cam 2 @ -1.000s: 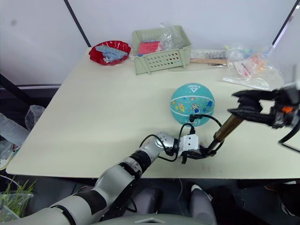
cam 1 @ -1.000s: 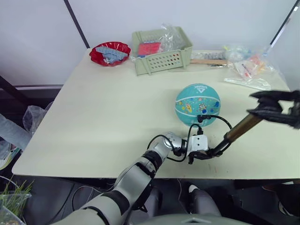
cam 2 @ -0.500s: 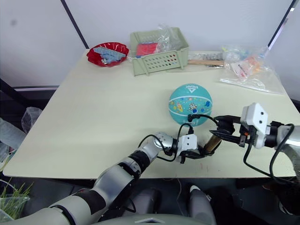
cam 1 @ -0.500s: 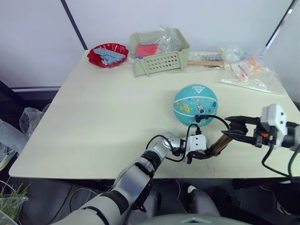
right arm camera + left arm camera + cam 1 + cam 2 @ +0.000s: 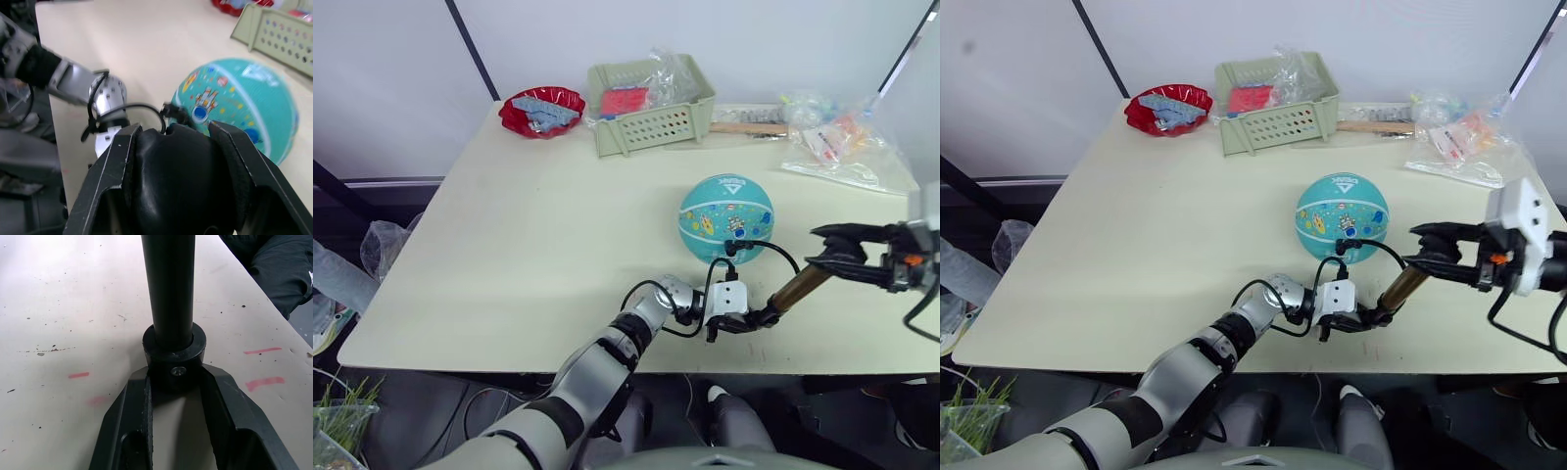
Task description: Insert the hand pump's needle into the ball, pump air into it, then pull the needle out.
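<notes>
Left gripper [image 5: 751,321] clamps the black base cap of the hand pump [image 5: 795,290], low on the table [image 5: 529,245] just in front of the ball [image 5: 725,217]. Right gripper [image 5: 837,257] is closed on the pump's black top handle, out to the right of the ball, holding the bronze barrel on a slant between the two grippers.

The head views give the whole picture: the teal ball sits on the table, the thin black hose [image 5: 773,248] loops up from the pump base, and the needle [image 5: 732,246] with its black angled fitting meets the ball's near face. The left wrist view gives the detail instead: both black fingers [image 5: 132,416] press the round cap from either side, with red marks on the tabletop beside them. The right wrist view has the black handle bulking between its fingers [image 5: 115,161], and beyond it the ball's cartoon prints and the fitting.

Behind the ball stand a green basket [image 5: 651,122] and a red bowl [image 5: 544,110]; plastic bags [image 5: 837,147] lie to the ball's far right.
</notes>
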`<control>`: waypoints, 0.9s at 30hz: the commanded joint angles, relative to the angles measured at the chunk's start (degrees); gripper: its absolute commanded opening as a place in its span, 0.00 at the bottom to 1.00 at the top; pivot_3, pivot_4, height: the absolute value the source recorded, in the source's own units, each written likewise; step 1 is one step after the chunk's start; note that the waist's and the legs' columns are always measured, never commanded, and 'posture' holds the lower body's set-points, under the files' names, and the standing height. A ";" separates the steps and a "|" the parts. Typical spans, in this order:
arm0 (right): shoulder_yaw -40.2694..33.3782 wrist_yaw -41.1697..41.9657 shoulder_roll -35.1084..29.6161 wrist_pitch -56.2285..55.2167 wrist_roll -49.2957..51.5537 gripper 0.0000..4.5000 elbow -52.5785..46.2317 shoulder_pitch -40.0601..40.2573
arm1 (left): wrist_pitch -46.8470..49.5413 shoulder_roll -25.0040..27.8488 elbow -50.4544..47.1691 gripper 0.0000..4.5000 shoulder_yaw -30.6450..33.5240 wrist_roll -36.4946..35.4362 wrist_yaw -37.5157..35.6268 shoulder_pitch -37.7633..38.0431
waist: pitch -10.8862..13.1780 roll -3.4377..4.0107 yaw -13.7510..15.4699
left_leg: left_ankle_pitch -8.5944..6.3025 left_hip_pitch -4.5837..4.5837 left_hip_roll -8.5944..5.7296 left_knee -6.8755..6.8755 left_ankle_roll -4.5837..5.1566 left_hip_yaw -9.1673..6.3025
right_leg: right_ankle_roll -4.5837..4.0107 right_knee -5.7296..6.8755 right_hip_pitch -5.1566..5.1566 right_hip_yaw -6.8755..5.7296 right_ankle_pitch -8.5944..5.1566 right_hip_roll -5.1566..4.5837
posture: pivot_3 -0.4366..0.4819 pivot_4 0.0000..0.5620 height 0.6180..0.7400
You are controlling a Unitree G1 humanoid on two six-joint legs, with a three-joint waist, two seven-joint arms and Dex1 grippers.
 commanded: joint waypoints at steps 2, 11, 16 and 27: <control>-9.86 1.03 -4.65 4.18 5.69 0.36 -0.31 -4.20 | 2.04 1.57 3.55 0.22 -2.00 3.25 -0.17 1.86 | 0.01 0.02 0.01 | 0.00 0.00 0.00 0.00 0.00 -0.01 | 0.00 0.00 0.00 -0.02 0.00 0.00 | 0.48 0.27 1.00; -8.05 -0.67 -4.44 8.15 6.24 0.36 -0.92 -4.49 | 2.00 1.27 3.54 0.22 -1.84 3.05 -0.16 1.69 | 0.02 0.01 0.03 | 0.00 -0.04 0.01 0.00 0.00 0.01 | 0.00 -0.01 -0.04 -0.02 0.00 -0.04 | 0.48 0.27 1.00; 0.78 -2.74 3.47 -0.36 -2.69 0.36 -2.79 2.57 | 2.27 1.32 3.37 0.22 -1.70 2.88 -0.17 1.76 | -0.14 -0.29 -0.08 | 0.00 0.11 0.02 -0.04 0.00 0.02 | 0.01 0.00 0.08 -0.01 0.00 -0.01 | 0.48 0.27 1.00; 17.03 -5.52 11.45 -13.80 -18.68 0.36 1.11 8.74 | 2.48 1.10 3.23 0.22 -1.84 2.86 -0.17 1.97 | -0.44 -0.56 -0.22 | 0.02 0.28 0.08 0.02 -0.03 0.02 | 0.08 0.02 0.18 0.03 -0.05 0.12 | 0.48 0.27 1.00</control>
